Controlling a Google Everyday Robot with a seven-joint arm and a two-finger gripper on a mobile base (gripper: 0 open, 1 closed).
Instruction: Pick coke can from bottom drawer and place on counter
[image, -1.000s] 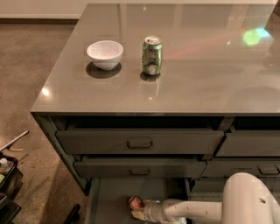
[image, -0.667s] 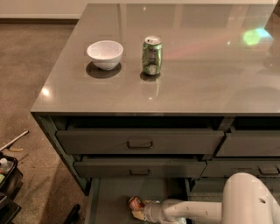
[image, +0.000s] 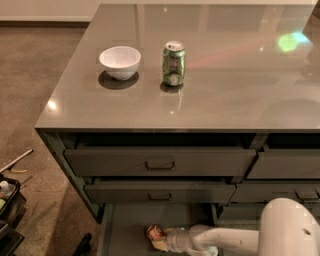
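The coke can (image: 155, 233) lies in the open bottom drawer (image: 127, 232), low in the camera view, showing red and silver. My gripper (image: 161, 239) reaches into the drawer from the right at the end of the white arm (image: 225, 240) and sits right against the can. The counter (image: 225, 95) spreads above the drawers, glossy and grey-brown.
A white bowl (image: 120, 62) and a green can (image: 173, 63) stand on the counter's left half. Two drawers with rectangular handles (image: 160, 164) sit above the bottom drawer, both slightly pulled out. A dark bin with clutter (image: 7, 210) stands on the floor at the left.
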